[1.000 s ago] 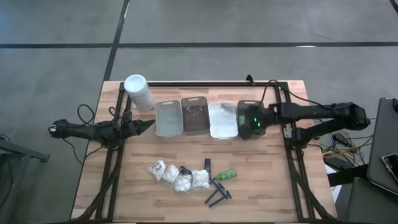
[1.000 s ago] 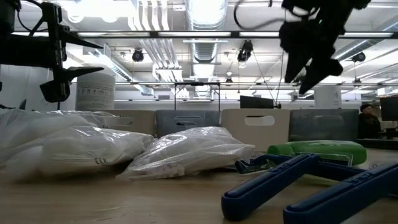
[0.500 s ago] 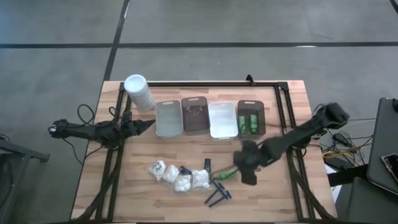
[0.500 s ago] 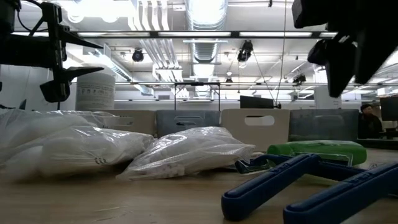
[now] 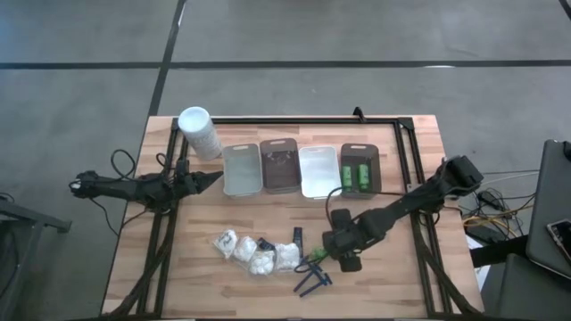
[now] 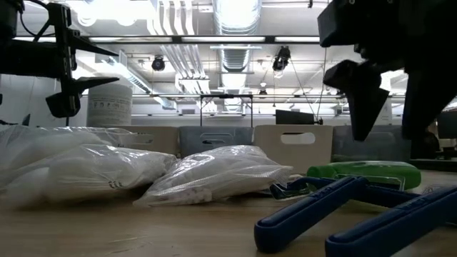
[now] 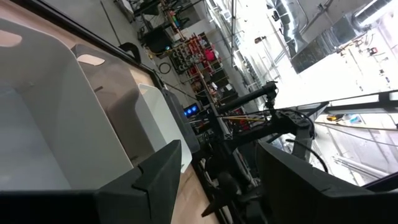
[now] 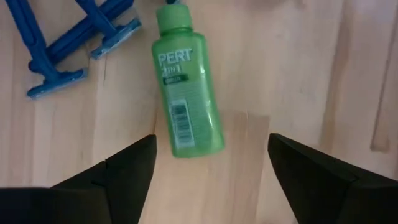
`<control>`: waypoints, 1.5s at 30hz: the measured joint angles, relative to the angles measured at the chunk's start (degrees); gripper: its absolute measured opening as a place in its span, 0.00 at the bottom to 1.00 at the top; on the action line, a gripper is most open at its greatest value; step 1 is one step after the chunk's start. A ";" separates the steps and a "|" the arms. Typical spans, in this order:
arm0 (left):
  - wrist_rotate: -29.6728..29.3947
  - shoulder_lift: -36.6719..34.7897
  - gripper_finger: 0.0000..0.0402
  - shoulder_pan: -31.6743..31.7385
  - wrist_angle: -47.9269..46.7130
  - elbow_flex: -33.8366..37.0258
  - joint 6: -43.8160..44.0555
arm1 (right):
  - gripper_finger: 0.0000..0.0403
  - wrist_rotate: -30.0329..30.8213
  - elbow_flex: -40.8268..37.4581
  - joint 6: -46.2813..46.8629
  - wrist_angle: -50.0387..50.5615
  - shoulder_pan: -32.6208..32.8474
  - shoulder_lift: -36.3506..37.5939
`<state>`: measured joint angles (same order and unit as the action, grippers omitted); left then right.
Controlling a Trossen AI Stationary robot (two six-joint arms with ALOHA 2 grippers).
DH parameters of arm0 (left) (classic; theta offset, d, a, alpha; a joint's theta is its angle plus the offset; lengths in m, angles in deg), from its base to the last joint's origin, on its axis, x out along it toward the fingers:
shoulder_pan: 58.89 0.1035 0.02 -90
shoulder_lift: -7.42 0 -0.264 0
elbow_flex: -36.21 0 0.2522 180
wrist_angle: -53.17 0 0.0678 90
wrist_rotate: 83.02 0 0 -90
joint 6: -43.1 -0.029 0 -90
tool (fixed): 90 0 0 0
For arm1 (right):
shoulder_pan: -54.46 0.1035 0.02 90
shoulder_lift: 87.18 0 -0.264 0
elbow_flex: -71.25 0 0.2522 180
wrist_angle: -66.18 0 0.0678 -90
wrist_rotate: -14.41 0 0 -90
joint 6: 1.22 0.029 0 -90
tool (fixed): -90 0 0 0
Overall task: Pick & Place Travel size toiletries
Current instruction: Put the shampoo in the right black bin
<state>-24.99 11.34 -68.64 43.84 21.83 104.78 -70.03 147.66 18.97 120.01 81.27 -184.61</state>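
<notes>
Right wrist view: green bottle lies flat on tabletop, directly ahead of right tool, between spread-open fingers; long axis runs away from tool. Left tool parked well away from bottle, fingers apart, empty.

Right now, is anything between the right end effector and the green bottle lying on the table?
Nothing visible. The right end effector is open above the green bottle, with bare wood on both sides. The blue razors lie beside the bottle's cap end, outside the gap between the fingers.
</notes>
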 joint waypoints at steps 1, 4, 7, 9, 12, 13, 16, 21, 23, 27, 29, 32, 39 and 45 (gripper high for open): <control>0.00 -0.01 0.53 0.00 -0.01 0.00 0.00 | 0.78 -0.02 0.02 -0.70 -0.45 0.04 -0.67; 0.03 -0.02 0.53 0.00 -0.04 0.00 0.09 | 0.81 0.22 1.00 -0.98 -0.94 0.09 -2.77; 0.21 -0.02 0.53 -0.04 -0.04 0.00 0.07 | 0.83 0.17 2.18 -2.10 -2.04 0.04 -4.87; 0.49 -0.02 0.53 -0.03 -0.10 0.00 0.06 | 0.84 -0.03 2.83 -3.25 -2.42 0.02 -6.63; 1.05 -0.02 0.53 -0.04 -0.11 0.00 0.06 | 0.84 -0.87 3.37 -3.48 -2.35 0.07 -9.02; 1.17 -0.02 0.53 -0.04 -0.13 0.00 0.07 | 0.84 -1.35 3.56 -3.36 -2.47 0.08 -9.53; 1.40 -0.02 0.53 -0.04 -0.15 0.00 0.05 | 0.80 -2.36 3.63 -2.40 -2.73 0.07 -10.62; 1.51 -0.02 0.53 0.00 -0.15 0.00 0.04 | 0.70 -3.52 3.76 0.88 -2.76 0.04 -11.07; 1.91 -0.04 0.53 0.00 -0.17 0.00 0.03 | 0.64 -3.61 3.76 1.70 -2.94 0.07 -11.07; 2.71 -0.04 0.53 0.00 -0.17 0.00 0.05 | 0.53 -3.37 3.76 2.02 -3.10 0.09 -11.07; 2.69 -0.04 0.53 0.00 -0.17 0.00 0.36 | 0.46 -3.23 3.76 3.30 -3.09 0.09 -11.07; 2.69 -0.04 0.53 0.00 -0.17 0.00 0.42 | 0.38 -2.99 3.76 6.58 -2.75 0.09 -11.06; 2.73 -0.04 0.53 0.00 -0.17 0.00 1.01 | 0.30 -2.67 3.56 19.70 4.34 1.08 -7.45; 2.76 -0.04 0.53 -0.02 -0.20 0.00 1.03 | 0.36 4.46 3.58 41.09 13.05 4.85 4.64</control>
<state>-22.22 11.29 -68.67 43.64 21.83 105.81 -65.57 151.24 60.07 133.06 86.12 -179.97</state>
